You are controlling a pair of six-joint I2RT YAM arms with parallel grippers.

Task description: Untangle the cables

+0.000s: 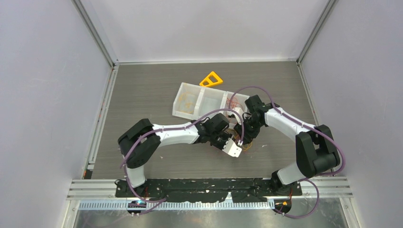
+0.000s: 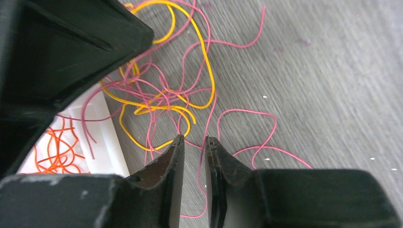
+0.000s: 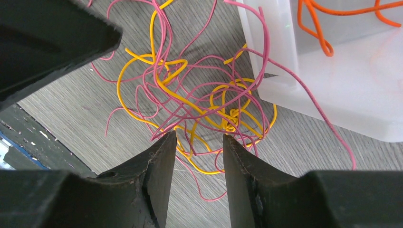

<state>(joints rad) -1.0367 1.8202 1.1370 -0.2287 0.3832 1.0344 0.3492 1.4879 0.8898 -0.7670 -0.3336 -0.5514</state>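
The cables (image 3: 209,111) lie as a loose tangle of thin red and yellow wires on the grey table, beside the white tray. My right gripper (image 3: 199,137) hovers open just over the near side of the tangle, with wire loops under the gap and nothing pinched. My left gripper (image 2: 195,140) is at the tangle's (image 2: 164,105) other side, its jaws a narrow gap apart. One red wire (image 2: 200,178) runs lengthwise through that gap, and neither pad visibly presses it. In the top view both grippers meet mid-table over the cables (image 1: 249,145).
A white three-compartment tray (image 1: 177,107) lies behind the grippers. One compartment holds orange wires (image 3: 313,33), and a red wire drapes over its corner. A yellow triangular piece (image 1: 211,79) lies farther back. Grey walls enclose the table.
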